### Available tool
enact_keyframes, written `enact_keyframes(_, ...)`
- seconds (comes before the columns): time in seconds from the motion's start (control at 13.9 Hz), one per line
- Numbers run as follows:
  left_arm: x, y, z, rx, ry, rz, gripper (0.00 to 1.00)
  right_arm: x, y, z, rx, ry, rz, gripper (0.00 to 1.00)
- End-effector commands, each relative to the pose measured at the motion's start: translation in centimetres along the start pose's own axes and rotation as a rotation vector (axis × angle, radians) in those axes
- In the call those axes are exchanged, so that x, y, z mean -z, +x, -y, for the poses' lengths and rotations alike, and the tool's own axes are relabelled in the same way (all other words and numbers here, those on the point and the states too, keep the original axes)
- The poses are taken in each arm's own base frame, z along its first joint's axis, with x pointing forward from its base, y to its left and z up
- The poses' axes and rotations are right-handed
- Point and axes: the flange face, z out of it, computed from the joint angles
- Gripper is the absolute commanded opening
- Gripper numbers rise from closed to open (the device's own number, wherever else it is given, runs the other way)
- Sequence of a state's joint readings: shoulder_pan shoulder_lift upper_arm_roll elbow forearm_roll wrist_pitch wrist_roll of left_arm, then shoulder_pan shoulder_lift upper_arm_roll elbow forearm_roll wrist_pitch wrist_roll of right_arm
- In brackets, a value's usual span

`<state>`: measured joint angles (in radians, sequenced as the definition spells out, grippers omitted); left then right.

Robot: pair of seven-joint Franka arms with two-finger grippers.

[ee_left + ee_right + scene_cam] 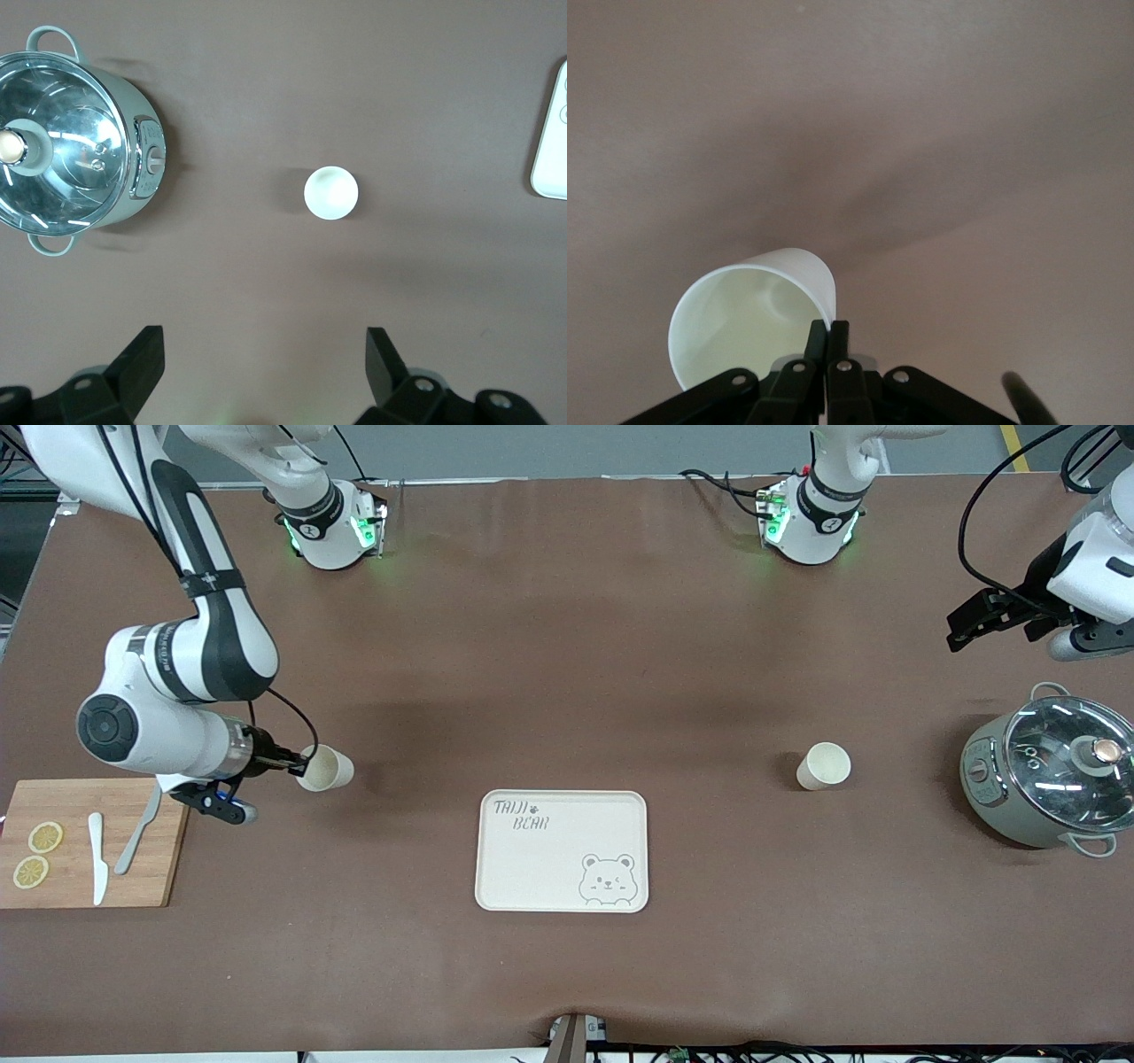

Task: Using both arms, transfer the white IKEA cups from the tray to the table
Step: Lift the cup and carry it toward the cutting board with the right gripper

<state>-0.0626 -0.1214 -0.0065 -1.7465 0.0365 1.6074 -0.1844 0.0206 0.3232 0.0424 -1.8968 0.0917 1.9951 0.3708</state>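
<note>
Right gripper (pixel 299 765): middle left of the front view, fingers clenched on the rim of one white cup (pixel 325 768), which is tilted with its mouth toward the gripper; it is lifted off the brown table (pixel 567 646). In the right wrist view the same cup (pixel 749 314) fills the lower left, its wall pinched between the fingers (pixel 829 354).

Left gripper (pixel 974 622): upper right of the front view, in the air over bare table, jaws spread wide and holding nothing; arm waiting.

Grey-green pot (pixel 1050 775) with glass lid: right edge of the front view.

Wooden cutting board (pixel 71 797): lower left, carrying a white knife (pixel 97 857) and two lemon slices (pixel 37 854).

Cream tray (pixel 563 850) with bear print: lower centre.

Second white cup (pixel 823 766): upright on the table, centre right of the front view, between tray and pot, apart from both. In the left wrist view it (pixel 330 193) sits near the frame's centre.
</note>
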Motion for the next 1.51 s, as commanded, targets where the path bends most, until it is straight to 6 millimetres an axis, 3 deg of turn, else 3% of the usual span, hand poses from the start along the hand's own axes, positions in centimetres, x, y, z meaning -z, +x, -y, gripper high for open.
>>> enact_keyframes(0.0,0.2,-0.1,-0.1,-0.008,-0.026,-0.005,1.0,-0.7,-0.3,-4.3,0.048,-0.003,0.004,0.0)
enact_keyframes(0.14,0.0,0.0,-0.1,-0.007,-0.026,-0.004,1.0,-2.5,0.1,-7.7,0.101,0.011,0.001,0.0)
enact_keyframes(0.29,-0.1,0.2,0.1,-0.004,-0.026,-0.001,1.0,-4.4,0.1,-9.8,0.103,0.018,-0.018,0.0)
enact_keyframes(0.5,0.1,0.4,0.1,-0.002,-0.028,-0.011,1.0,-5.4,1.0,-13.6,0.137,0.033,-0.028,0.0)
enact_keyframes(0.79,0.2,0.4,0.2,-0.001,-0.029,-0.019,1.0,-6.4,0.7,-14.6,0.13,0.033,-0.004,0.03)
enact_keyframes(0.86,0.4,0.3,0.2,-0.002,-0.029,-0.02,1.0,-6.7,0.9,-14.7,0.127,0.035,-0.001,0.39)
enact_keyframes(0.93,0.3,0.3,0.4,0.001,-0.03,-0.02,1.0,-7.3,1.2,-14.6,0.125,0.035,0.004,0.99)
enact_keyframes(1.22,0.6,0.3,0.4,0.001,-0.03,-0.025,1.0,-6.0,1.6,-12.4,0.149,0.033,0.022,1.0)
enact_keyframes(1.43,0.5,0.3,0.3,-0.001,-0.03,-0.022,1.0,-0.3,3.6,-10.4,0.21,0.044,-0.06,1.0)
